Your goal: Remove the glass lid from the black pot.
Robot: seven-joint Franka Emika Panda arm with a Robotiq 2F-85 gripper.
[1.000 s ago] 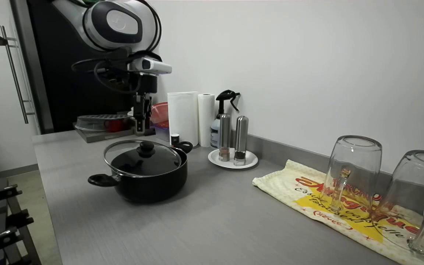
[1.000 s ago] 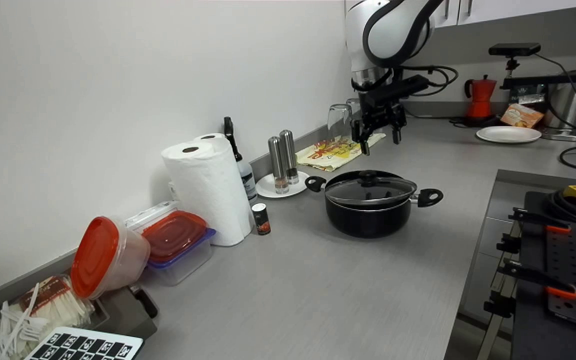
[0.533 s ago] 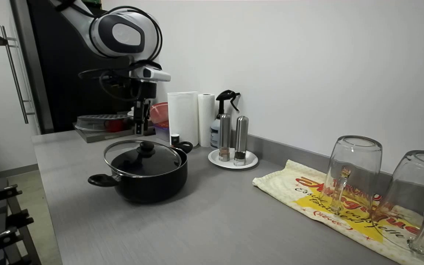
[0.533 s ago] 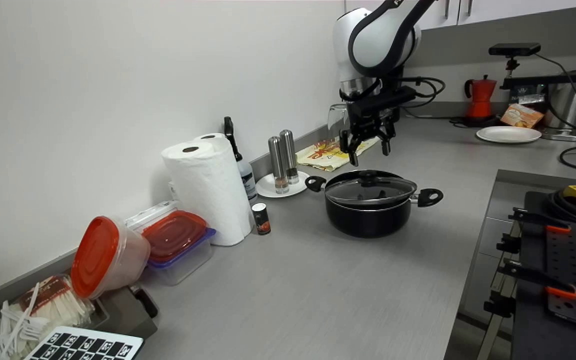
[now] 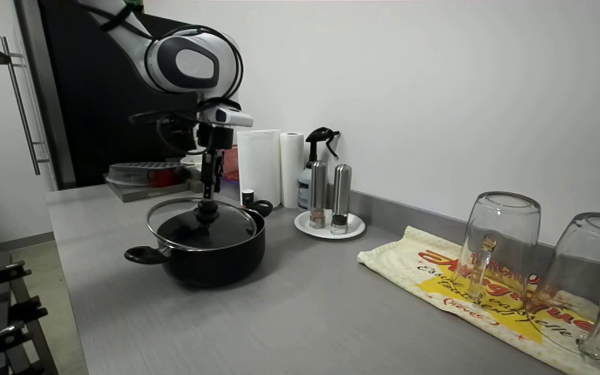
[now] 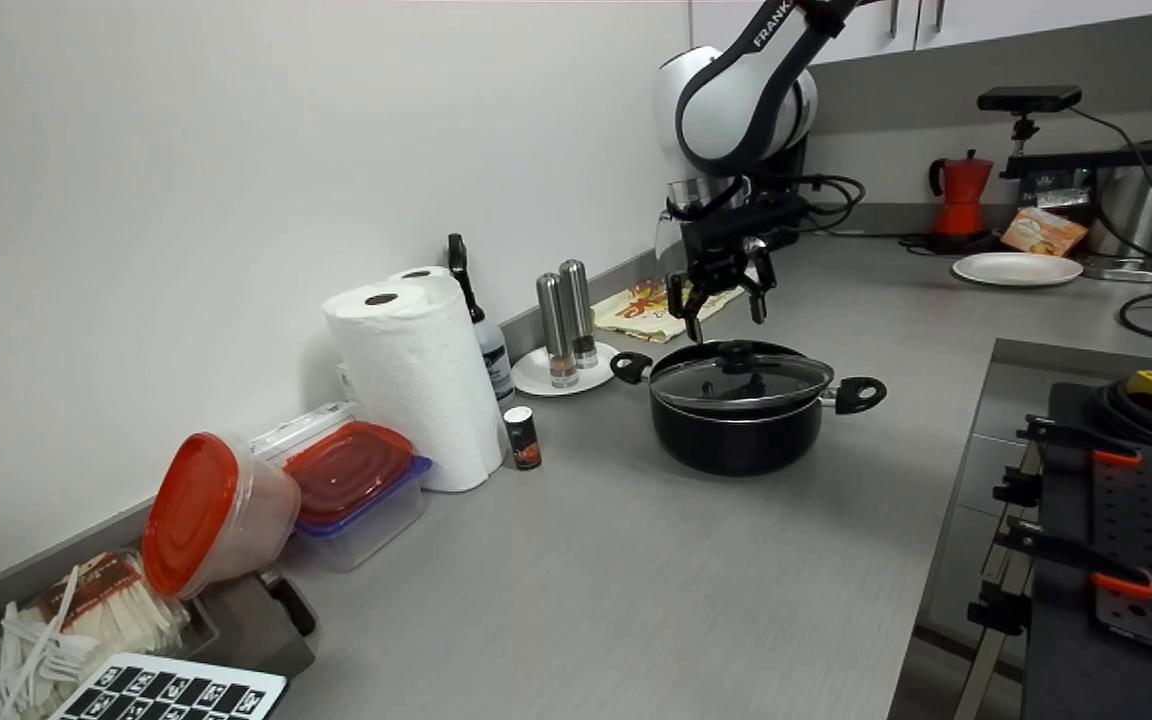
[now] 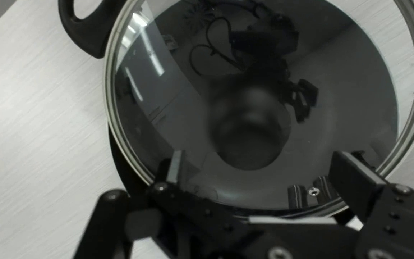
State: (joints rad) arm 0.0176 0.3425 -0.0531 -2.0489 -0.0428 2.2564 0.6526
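Lid (image 5: 205, 232) sits off-centre on the pot (image 6: 736, 445), below your jaws; these stand wide apart, nothing gripped. In the wrist view you see its blurred knob (image 7: 248, 127) ahead of the gap. Pot rests on the grey surface (image 6: 636, 590).

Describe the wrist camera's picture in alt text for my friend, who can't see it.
An open robot gripper, holding nothing, hangs over a round, reflective glass lid with a blurred black knob near its middle. The lid lies off-centre on a black pot, one pot handle showing at top left, with a pale countertop around it.
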